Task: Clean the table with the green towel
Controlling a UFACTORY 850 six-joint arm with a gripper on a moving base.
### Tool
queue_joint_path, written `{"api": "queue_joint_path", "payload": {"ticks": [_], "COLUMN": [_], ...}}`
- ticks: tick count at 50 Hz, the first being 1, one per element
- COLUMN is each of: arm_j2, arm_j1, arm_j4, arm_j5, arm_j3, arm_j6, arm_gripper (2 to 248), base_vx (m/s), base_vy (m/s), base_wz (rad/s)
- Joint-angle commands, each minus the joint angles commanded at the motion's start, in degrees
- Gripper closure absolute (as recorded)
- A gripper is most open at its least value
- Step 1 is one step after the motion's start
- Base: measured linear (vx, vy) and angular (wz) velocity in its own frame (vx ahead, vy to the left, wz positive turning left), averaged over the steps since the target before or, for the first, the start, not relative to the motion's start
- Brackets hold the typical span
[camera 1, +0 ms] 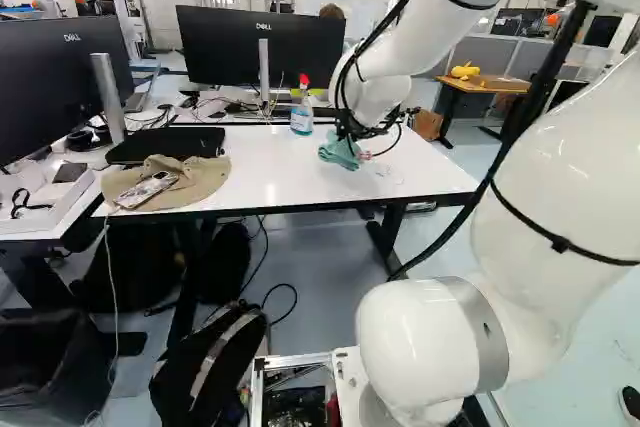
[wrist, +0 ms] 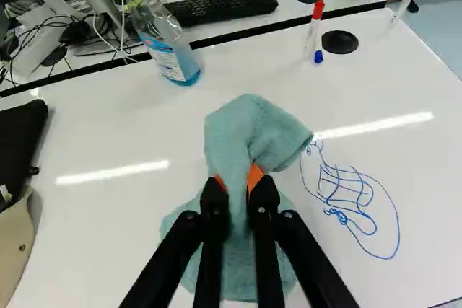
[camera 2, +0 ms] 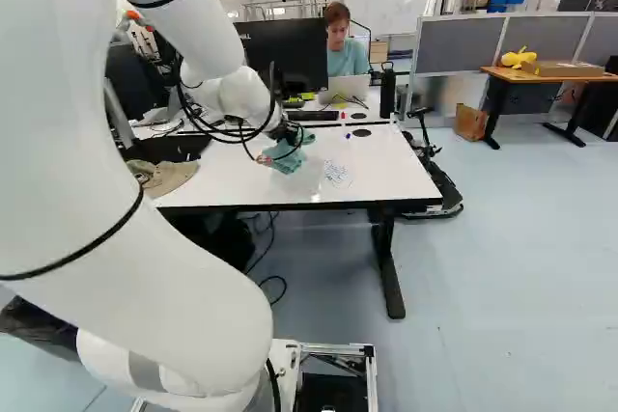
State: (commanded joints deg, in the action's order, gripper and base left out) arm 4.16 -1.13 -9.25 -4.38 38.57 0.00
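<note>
The gripper [camera 1: 352, 137] hangs over the white table [camera 1: 280, 187] in the left base view. Seen from the wrist, the gripper [wrist: 238, 191] is shut on the green towel [wrist: 249, 131], its orange pads pinching a fold. Cloth bulges ahead of the fingers and spreads beneath them; whether it touches the tabletop is hard to tell. Blue marker scribbles [wrist: 354, 200] lie on the table beside the towel. In the right base view the towel [camera 2: 288, 153] is left of these marks [camera 2: 337, 174].
A spray bottle [wrist: 167, 41] and an upright marker [wrist: 314, 30] stand beyond the towel. A tan cap [camera 1: 185, 182] with a phone on it and a black case [camera 1: 170, 144] lie at the table's side. Monitors [camera 1: 262, 45] stand behind; a backpack [camera 1: 215, 362] is on the floor.
</note>
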Motion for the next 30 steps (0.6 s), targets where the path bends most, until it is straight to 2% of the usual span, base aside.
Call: {"api": "queue_joint_path", "payload": {"ticks": [30], "arm_j2": [5.6], "arm_j1": [-5.85], "arm_j4": [0.0], "arm_j5": [0.0], "arm_j3": [-5.28], "arm_j6": [0.0], "arm_gripper": [204], "base_vx": [0.0], "base_vy": [0.0], "base_wz": [0.0]}}
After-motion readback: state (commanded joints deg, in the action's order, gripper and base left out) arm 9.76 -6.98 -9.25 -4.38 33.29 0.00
